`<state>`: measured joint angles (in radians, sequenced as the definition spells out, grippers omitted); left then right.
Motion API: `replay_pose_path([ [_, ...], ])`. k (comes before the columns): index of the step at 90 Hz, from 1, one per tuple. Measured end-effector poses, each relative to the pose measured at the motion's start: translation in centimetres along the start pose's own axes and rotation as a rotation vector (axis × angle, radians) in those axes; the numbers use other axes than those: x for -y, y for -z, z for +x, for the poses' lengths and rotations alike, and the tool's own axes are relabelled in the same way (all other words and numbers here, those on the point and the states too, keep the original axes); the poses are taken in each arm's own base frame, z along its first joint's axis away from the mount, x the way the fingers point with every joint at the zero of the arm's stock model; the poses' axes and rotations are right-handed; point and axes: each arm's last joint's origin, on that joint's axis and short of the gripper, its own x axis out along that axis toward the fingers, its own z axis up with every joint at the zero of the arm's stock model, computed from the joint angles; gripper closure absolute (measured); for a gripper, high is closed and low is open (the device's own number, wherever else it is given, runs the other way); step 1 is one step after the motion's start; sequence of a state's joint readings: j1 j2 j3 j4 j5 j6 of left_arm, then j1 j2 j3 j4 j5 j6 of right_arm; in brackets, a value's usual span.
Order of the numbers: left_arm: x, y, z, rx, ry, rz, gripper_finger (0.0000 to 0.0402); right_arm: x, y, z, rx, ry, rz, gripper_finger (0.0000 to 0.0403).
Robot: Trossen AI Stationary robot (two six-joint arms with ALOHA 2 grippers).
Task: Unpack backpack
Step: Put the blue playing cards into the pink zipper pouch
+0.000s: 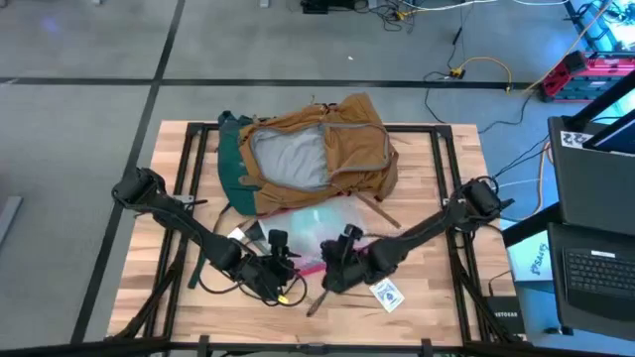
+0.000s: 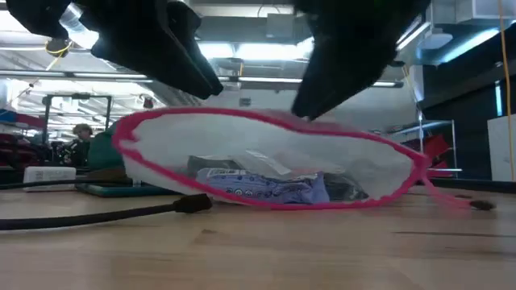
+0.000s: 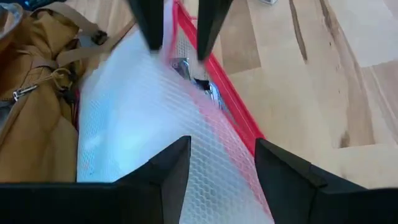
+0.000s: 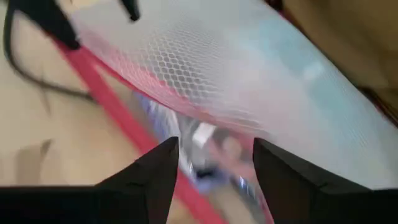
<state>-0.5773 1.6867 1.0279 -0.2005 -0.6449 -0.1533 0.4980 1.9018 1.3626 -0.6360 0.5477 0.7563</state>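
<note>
Backpack [image 1: 327,154] sits upper centre of the high view, on the far part of the table [image 1: 437,297], flap open, grey lining showing. Nearest us in the low view we see the clear pink-edged pouch [image 2: 266,161] gaping open mid-frame, just in front of the backpack. Left gripper [image 1: 281,260] and right gripper [image 1: 332,268] both hover at its near pink edge, lower centre of the high view; we see fingers spread on each, gripping nothing. A card [image 1: 387,295] lies lower right of the pouch.
</note>
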Motion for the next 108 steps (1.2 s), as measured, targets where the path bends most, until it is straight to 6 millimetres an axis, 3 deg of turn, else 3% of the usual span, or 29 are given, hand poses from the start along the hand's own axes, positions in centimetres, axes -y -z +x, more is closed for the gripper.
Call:
replay_pose_path([
  [29,0.6,0.1,-0.4,0.007,0.022,0.016,0.0238,-3.7,3.2,-7.5,-0.029,0.018,0.095,0.0210],
  [56,0.6,0.0,-0.4,0.013,0.022,0.008,0.0238,-4.1,8.5,-7.7,-0.229,0.018,0.202,0.0179],
  [94,0.6,0.1,-0.4,0.007,0.022,0.009,0.0238,-2.6,10.9,-6.0,-0.401,0.104,0.276,0.0052],
  [108,0.6,0.1,-0.4,0.007,0.022,0.010,0.0238,-2.4,11.2,-5.2,-0.448,0.089,0.310,0.0028],
])
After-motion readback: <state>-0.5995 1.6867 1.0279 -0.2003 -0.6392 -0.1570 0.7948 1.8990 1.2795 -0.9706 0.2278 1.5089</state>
